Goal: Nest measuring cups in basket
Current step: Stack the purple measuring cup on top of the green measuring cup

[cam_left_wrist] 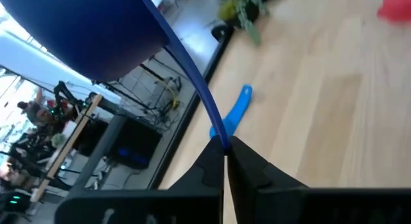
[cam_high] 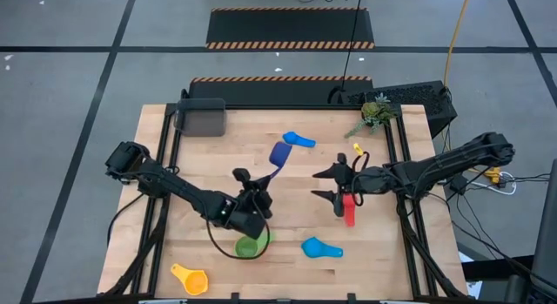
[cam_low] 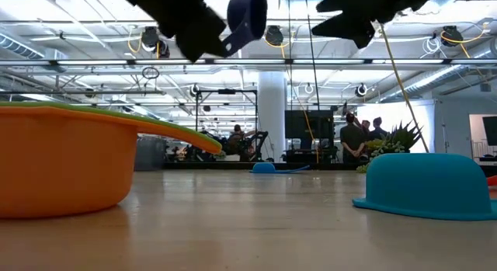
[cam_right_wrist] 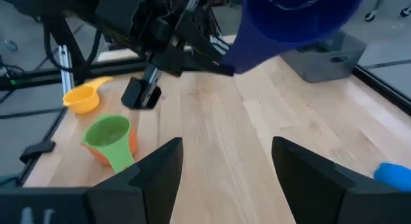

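Overhead, the left pincer (cam_high: 250, 189) is clamped on the handle tip of the dark blue cup (cam_high: 278, 153), whose long axis runs from the pincer up toward the far edge, bowl leading. The basket (cam_high: 202, 118) sits at the far left corner of the surface (cam_high: 383, 260), well apart from the cup and off to its left; the left arm is plainly the nearer one. The right pincer (cam_high: 334, 183) stands open above the red cup (cam_high: 349, 210), holding nothing.

At table height, the dark blue cup (cam_low: 247, 17) hangs high in the air, clear of the surface.

From the left wrist, the closed fingers (cam_left_wrist: 247, 166) pinch the thin handle, the bowl (cam_left_wrist: 96, 31) rising beyond them.

From the right wrist, the basket (cam_right_wrist: 324, 57) lies behind the raised cup (cam_right_wrist: 292, 22), so I judge the carry must swing toward that corner.
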Available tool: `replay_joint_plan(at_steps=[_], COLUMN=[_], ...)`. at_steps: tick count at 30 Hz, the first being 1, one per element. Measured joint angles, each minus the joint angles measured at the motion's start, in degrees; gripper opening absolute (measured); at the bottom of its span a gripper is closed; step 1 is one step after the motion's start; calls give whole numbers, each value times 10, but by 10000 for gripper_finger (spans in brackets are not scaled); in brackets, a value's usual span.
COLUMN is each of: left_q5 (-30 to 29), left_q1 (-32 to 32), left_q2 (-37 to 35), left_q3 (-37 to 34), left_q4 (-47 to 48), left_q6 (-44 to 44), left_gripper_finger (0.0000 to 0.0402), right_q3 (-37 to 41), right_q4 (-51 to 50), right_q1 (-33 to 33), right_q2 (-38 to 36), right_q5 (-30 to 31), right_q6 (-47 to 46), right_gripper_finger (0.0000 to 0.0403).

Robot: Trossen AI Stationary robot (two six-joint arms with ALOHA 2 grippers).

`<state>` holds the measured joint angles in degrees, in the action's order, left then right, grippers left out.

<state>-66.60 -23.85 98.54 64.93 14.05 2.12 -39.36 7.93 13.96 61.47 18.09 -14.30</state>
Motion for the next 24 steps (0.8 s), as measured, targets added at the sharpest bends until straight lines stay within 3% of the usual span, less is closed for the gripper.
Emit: replay_joint_plan(at_steps=[10,17,24], left_q5=[67,180,236], left_q1=[-3,-3,-3], left_q2=[0,0,0], left_q3=[0,0,0], left_q4=[-298,-412,-446], left_q6=[-143,-172,-171], left_gripper_finger=[4,4,4], right_q3=[69,72,72], right_q4=[280,325,356], right_q1=[-7,-7,-7], right_q2=[40,60,62], right_q5=[-108,-109,-108], right_q6=[2,5,23], right_gripper_finger=[231,231,231])
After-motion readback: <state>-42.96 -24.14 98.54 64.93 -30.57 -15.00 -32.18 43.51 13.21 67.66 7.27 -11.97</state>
